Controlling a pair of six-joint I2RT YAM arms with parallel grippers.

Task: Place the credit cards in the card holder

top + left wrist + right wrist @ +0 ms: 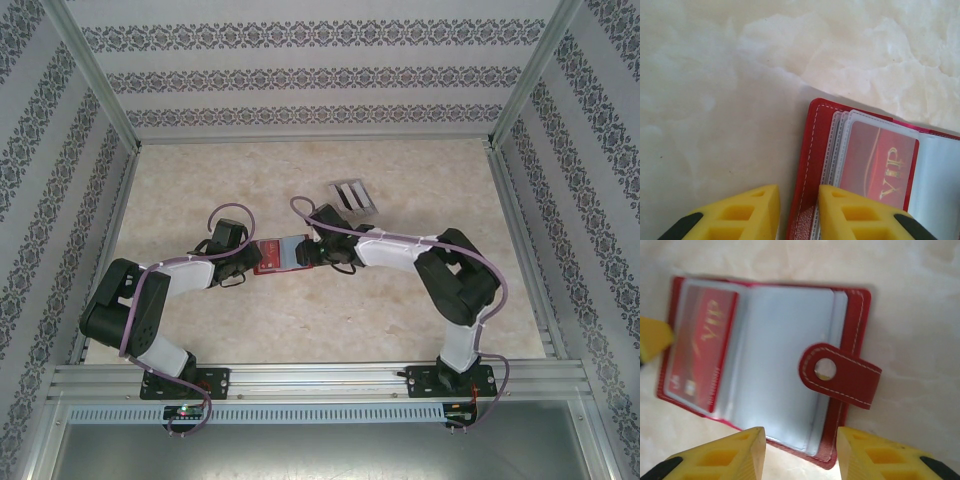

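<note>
Card holder [283, 254] lies open and flat on the table [300, 330] between the two arms, with a red VIP card [700, 345] in its left clear sleeve. The left gripper [799, 192] is part open astride the cover's outer edge, not pinning it. The right gripper [801, 436] hangs over the near edge with its fingers apart, holding nothing. My worry is the loose, glossy sleeves. A card pushed in at a slant could catch on a sleeve mouth or shove the card holder out of place. The snap tab [840, 375] lies across the right page and could block a slot.
</note>
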